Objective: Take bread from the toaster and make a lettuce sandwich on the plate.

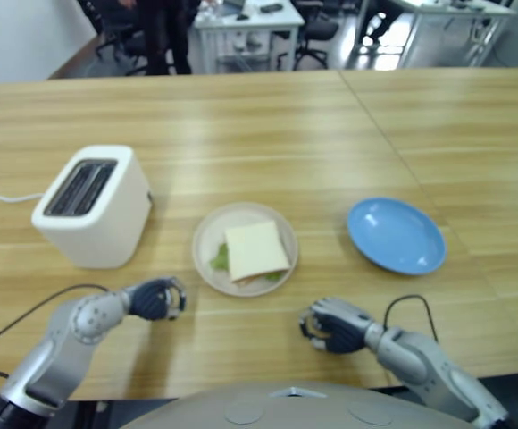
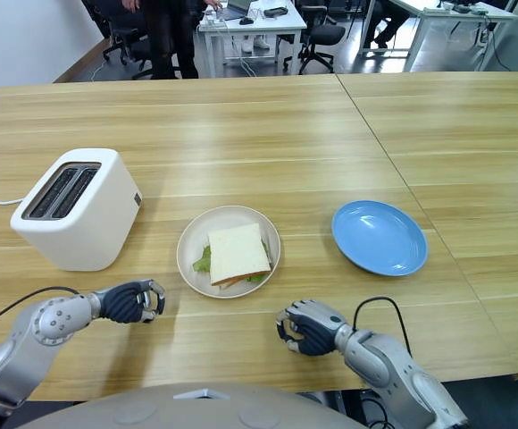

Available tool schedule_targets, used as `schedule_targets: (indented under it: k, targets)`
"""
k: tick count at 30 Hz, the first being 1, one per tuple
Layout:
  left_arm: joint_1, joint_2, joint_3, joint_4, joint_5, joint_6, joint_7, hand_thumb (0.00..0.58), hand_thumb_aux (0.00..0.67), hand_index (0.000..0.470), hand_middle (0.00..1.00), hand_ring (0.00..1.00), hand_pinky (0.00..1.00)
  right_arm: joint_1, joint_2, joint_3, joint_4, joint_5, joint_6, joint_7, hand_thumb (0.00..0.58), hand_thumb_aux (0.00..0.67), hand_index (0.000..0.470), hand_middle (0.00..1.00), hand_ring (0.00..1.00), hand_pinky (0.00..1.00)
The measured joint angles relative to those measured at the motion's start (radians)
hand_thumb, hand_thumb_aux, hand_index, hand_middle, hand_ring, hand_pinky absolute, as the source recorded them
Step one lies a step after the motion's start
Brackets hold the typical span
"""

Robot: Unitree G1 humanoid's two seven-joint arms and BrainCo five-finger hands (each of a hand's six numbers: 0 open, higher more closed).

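A white toaster (image 1: pixel 92 204) stands at the left of the wooden table, its two slots dark, with no bread sticking out. To its right a pale plate (image 1: pixel 204 239) carries a sandwich (image 1: pixel 256 250): a white bread slice on top, green lettuce (image 1: pixel 219 259) peeking out at the left edge. My left hand (image 1: pixel 156 298) rests near the table's front edge, below and left of the plate, fingers curled and holding nothing. My right hand (image 1: pixel 335 324) lies below and right of the plate, also curled with nothing in it.
An empty blue plate (image 1: pixel 395 234) sits to the right of the sandwich. The toaster's white cord (image 1: pixel 0 198) runs off to the left. A seam between two tabletops runs from the back centre towards the right. Chairs and desks stand in the room behind.
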Motion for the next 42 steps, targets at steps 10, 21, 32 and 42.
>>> schedule_targets:
  k: [10, 21, 32, 42]
  targets:
    - [-0.181, -0.192, -0.135, 0.189, 0.066, 0.045, 0.038, 0.580, 0.670, 0.460, 1.00, 1.00, 1.00, -0.265, 0.154, 0.113, 0.263, -0.086, -0.003, -0.126, 0.580, 0.670, 0.460, 1.00, 1.00, 1.00]
    - [-0.471, -0.378, -0.091, 0.541, 0.075, 0.038, 0.295, 0.540, 0.494, 0.339, 1.00, 1.00, 1.00, -0.478, 0.230, 0.171, 0.600, -0.212, -0.001, -0.550, 0.000, 0.000, 0.000, 0.00, 0.00, 0.00]
    - [-0.487, -0.450, 0.106, 0.551, -0.079, -0.150, 0.496, 0.000, 0.000, 0.000, 0.00, 0.00, 0.00, -0.391, 0.097, 0.063, 0.363, -0.211, -0.019, -0.723, 0.000, 0.000, 0.000, 0.00, 0.00, 0.00]
    - [-0.489, -0.457, 0.224, 0.455, -0.124, -0.191, 0.591, 0.000, 0.000, 0.000, 0.00, 0.00, 0.00, -0.394, 0.159, -0.149, 0.239, 0.123, -0.119, -0.661, 0.000, 0.000, 0.000, 0.00, 0.00, 0.00]
